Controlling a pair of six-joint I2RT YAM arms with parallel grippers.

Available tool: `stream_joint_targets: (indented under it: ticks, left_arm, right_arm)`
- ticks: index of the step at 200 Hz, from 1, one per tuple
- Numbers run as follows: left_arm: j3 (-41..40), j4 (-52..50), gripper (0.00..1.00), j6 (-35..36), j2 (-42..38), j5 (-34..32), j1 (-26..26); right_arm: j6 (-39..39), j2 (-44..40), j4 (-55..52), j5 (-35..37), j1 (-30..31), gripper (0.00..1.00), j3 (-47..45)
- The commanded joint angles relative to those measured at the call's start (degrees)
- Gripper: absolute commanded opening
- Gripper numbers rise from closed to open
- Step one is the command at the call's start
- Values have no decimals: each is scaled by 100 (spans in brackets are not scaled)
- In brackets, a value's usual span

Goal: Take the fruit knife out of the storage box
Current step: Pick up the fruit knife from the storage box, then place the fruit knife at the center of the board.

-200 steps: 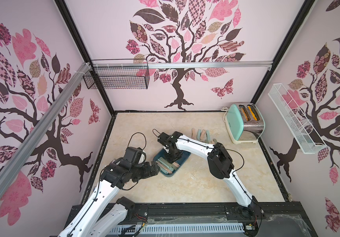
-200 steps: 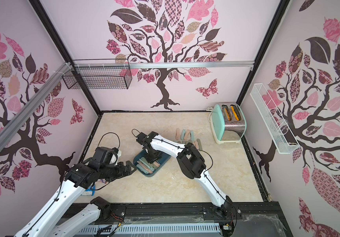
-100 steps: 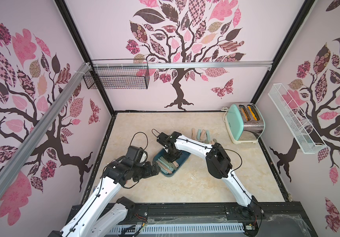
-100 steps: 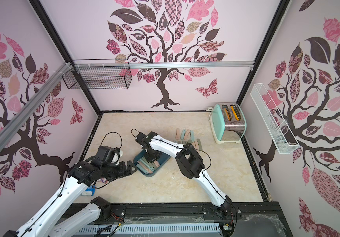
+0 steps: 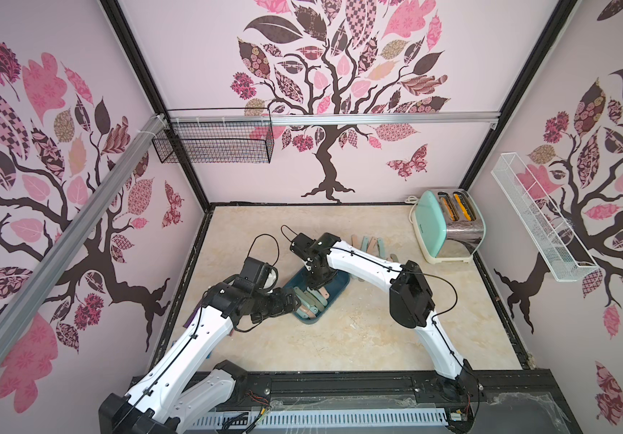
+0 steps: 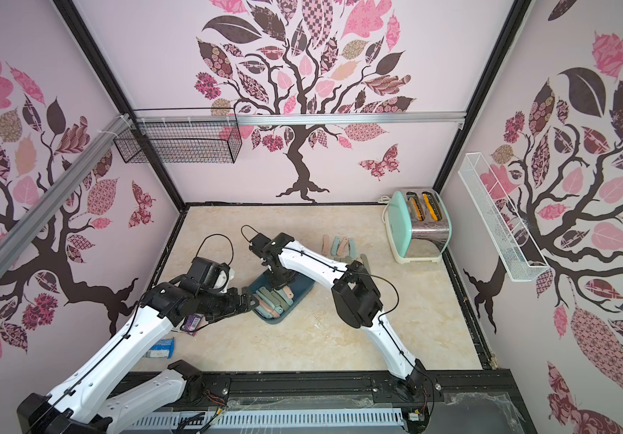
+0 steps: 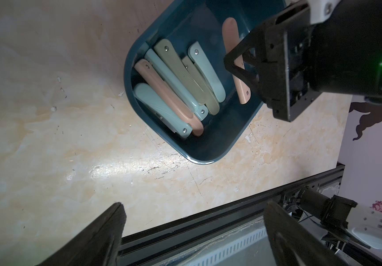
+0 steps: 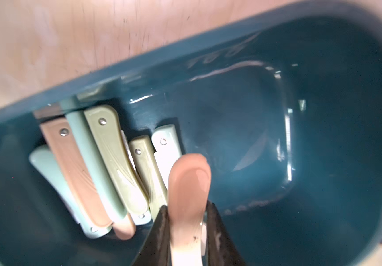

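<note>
Right end effector (image 8: 186,216) is clamped on a salmon-pink folded fruit knife (image 8: 188,182) with a smooth plastic handle. One black finger (image 8: 160,230) sits on each side, gripping toward one end.

That knife lies inside the dark teal-blue plastic storage box (image 7: 199,159), which is rectangular with rounded corners and low walls. It is near the middle of the box, right next to the rest of the load. Grasp: done. Extraction: not done, since the knife is within the box walls in the left wrist view. Cannot tell whether it is off the box floor yet.

About six other folded knives (image 7: 176,87), mint, olive and pink, are bunched toward one end of the box, overlapping each other. One pale handle lies just beside the gripped knife.

Left end effector (image 7: 194,207) has its jaws wide apart and holds nothing. It hovers near the box on the robot's left side. Contact with the box: none.

In both top views a row of folded knives (image 5: 368,244) lies on the beige marble-look surface (image 5: 340,349). It is outside the box, between it and the mint-and-chrome toaster (image 5: 449,229). These are probably knives already taken out, with more to go.

Left for this knife, as a judgement: lift it clear of the rim without dragging the neighbours, carry it over, set it on the surface, and let go.
</note>
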Motion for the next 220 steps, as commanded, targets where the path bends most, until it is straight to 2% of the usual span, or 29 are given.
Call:
stream_joint_targets:
  ticks: [1,61,95,151,220]
  left_arm:
    - [229,370,98,133,215,180,23]
    - [837,618,98,294,1076,426,23]
    - [956,660,98,275,1264,491,15]
    - [862,562,98,297,1203,446,22]
    - [880,420,98,362,1200,429,22]
  right_arm:
    - [155,-266,-158,-48,-334,14,373]
    - [389,-127,-299,-219,-1256,14,913]
    - [394,206,-364,-153,-1624,14,1231]
    - [299,782,-286,-162,-1851,14,1389]
    - [363,1275,-82,-701,-1871,16,1223]
